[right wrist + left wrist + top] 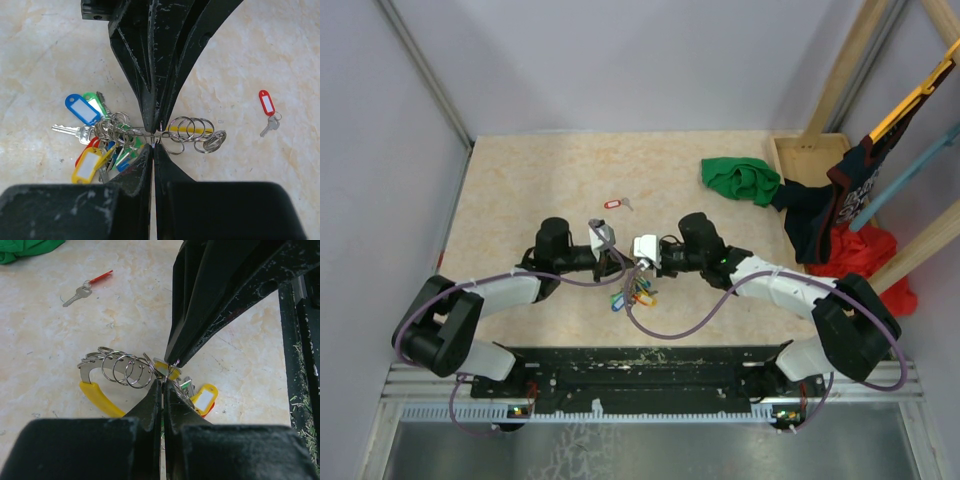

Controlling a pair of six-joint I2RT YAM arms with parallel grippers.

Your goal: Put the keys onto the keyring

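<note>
Meeting tip to tip over the middle of the worktop (540, 180), both arms reach inward from either side. The keyring (632, 292) hangs above the surface at that meeting point, just ahead of the arm bases.

- Left end effector (162, 390): fingers pressed together, no gap showing. The tips sit right at the thin grey wire of the ring. I cannot tell whether the wire is actually pinched.
- Right end effector (154, 147): fingers likewise fully closed, tips against the same stretch of wire, directly opposite the left tips and almost touching them. Here too I cannot tell whether it has a grip.
- Ring layout, right wrist view: to the left of the tips hangs a tangled bunch of keys (70, 131), one silver blade sticking out in the air. With it are a blue tag (81, 109), a green tag (94, 102) and a yellow tag (86, 164). To the right of the tips a row of small split rings (192, 132) is threaded along the wire.
- Left wrist view: a yellow sleeve (100, 397) covers the curve below those split rings.
- I cannot pick out a loose key among the bunch at the tips.
- Red-tagged key (267, 107): lies alone, flat, well apart from the ring, farther out on the surface.
- Green cloth (740, 180): crumpled near the far right corner.
</note>
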